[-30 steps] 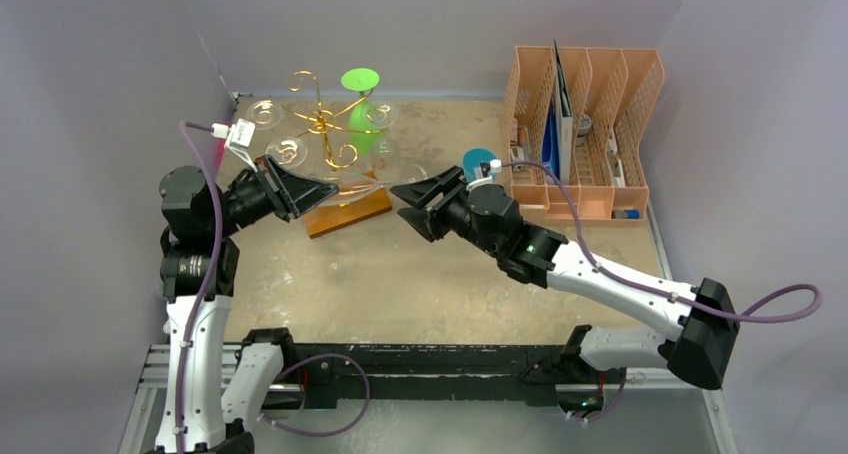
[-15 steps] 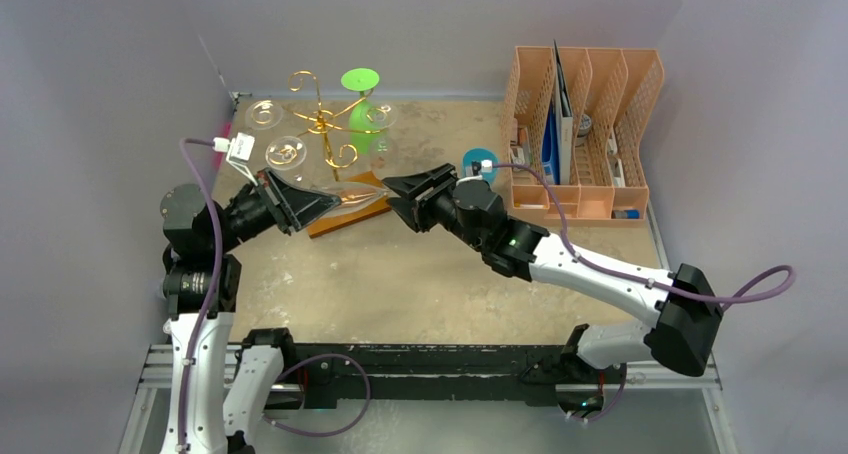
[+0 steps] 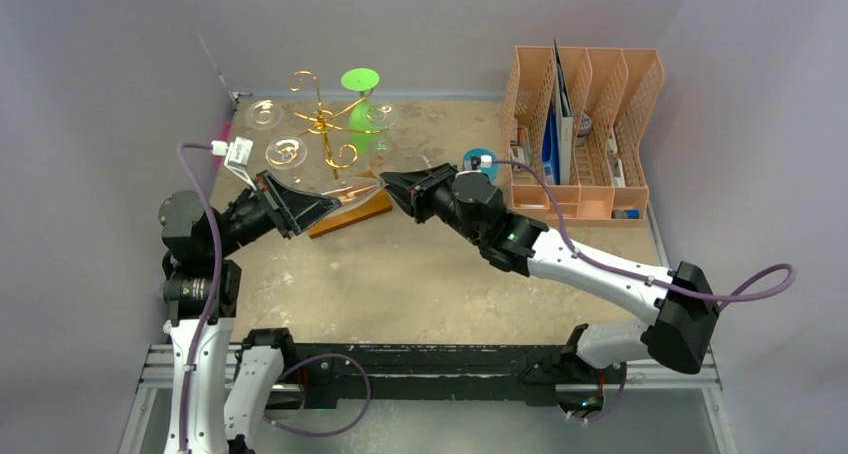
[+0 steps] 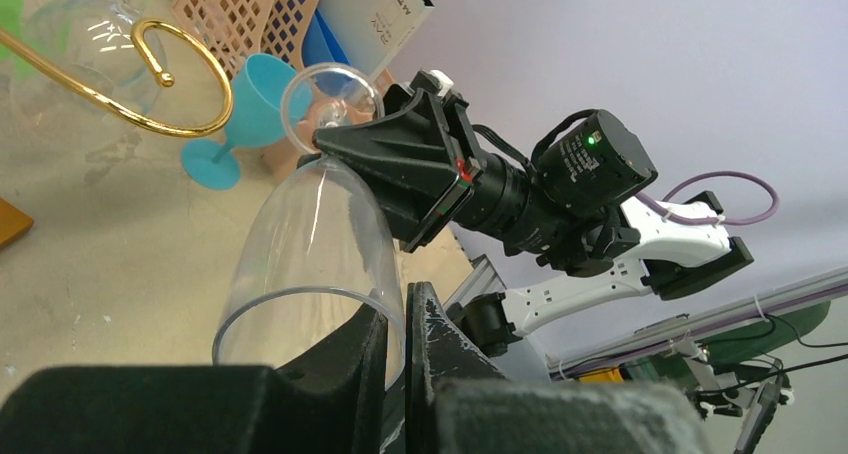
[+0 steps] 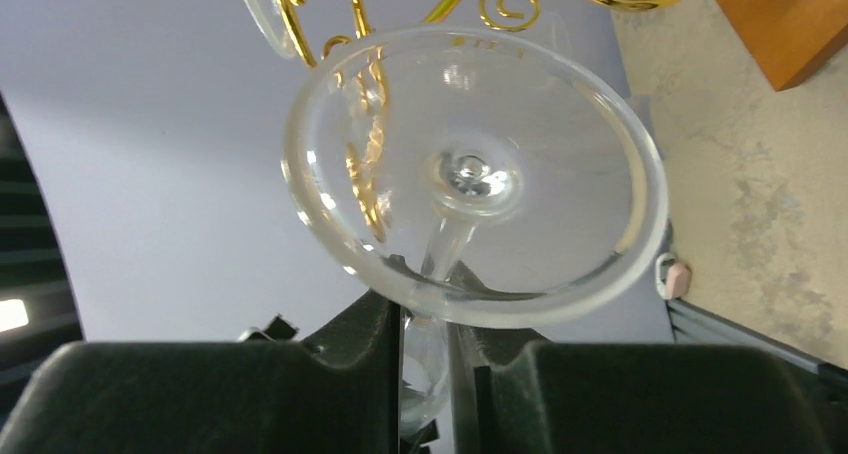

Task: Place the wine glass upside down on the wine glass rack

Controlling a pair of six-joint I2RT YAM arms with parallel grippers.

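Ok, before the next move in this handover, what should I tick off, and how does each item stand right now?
1. Left gripper pinching the wine glass by the bowl rim: ok.
2. Right gripper closed on the stem next to the bowl: ok.
3. Glass turned upside down: not ok, it lies roughly sideways between the two grippers.
4. Free arm on the wine glass rack: ok, the top-left curl carries nothing.
5. Clearance from the blue goblet standing just behind the right gripper: cannot tell.
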